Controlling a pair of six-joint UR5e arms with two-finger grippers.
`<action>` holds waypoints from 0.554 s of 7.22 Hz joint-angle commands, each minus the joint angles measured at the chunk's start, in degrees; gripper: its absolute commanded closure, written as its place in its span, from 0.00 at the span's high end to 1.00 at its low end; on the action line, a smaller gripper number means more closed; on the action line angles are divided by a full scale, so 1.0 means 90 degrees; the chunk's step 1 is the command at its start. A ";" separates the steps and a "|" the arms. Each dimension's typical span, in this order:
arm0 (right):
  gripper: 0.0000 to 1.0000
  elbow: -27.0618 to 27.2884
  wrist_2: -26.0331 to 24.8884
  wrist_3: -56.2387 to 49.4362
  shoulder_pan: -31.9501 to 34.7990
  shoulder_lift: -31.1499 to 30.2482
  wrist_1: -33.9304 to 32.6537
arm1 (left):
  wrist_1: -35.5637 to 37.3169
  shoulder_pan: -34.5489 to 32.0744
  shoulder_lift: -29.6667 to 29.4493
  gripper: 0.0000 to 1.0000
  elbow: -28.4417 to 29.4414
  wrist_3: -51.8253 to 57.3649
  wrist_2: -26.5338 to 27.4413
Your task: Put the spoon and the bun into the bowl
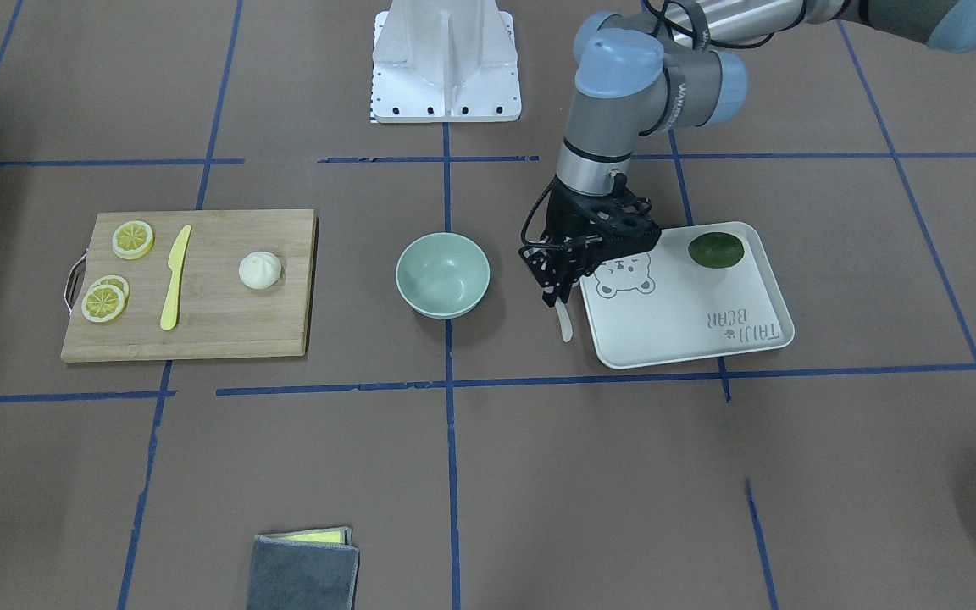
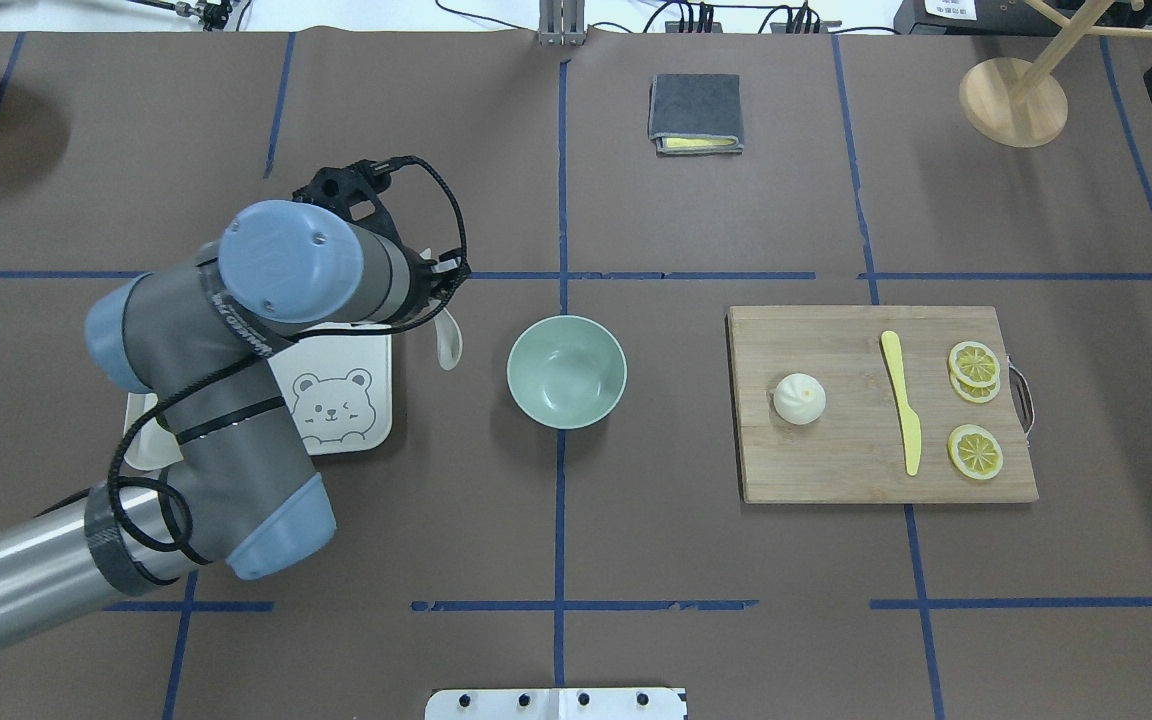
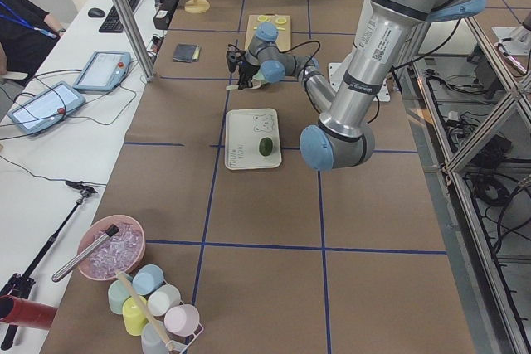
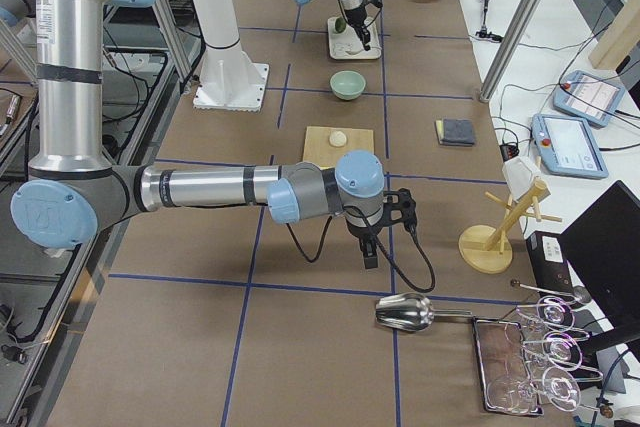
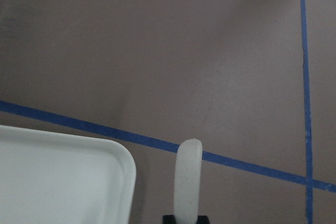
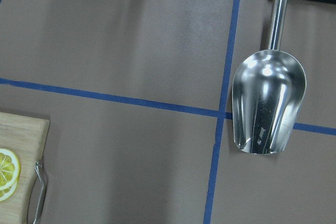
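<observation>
Our left end effector [image 1: 557, 295] clamps the spoon [image 1: 565, 325] just beside the bowl [image 1: 443, 273]; we should carry it over the bowl's middle, lower it, then release gently.

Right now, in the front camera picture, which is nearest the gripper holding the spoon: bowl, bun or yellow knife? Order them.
From the left gripper:
1. bowl, right beside it.
2. bun, on the cutting board.
3. yellow knife, farther along the board.
</observation>
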 commanded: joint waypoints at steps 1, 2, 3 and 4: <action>1.00 0.0000 0.0008 0.0001 -0.0005 0.0004 0.0000 | 0.0862 0.0509 -0.0931 0.00 0.0650 -0.1007 0.0419; 1.00 0.0000 0.0008 0.0001 -0.0005 0.0004 0.0000 | 0.1011 0.0685 -0.1256 0.00 0.0925 -0.1311 0.0489; 1.00 -0.0010 0.0008 0.0001 -0.0005 0.0004 0.0000 | 0.1023 0.0716 -0.1433 0.00 0.1092 -0.1362 0.0490; 1.00 0.0000 0.0008 0.0001 -0.0005 -0.0006 0.0000 | 0.1013 0.0726 -0.1444 0.00 0.1133 -0.1372 0.0500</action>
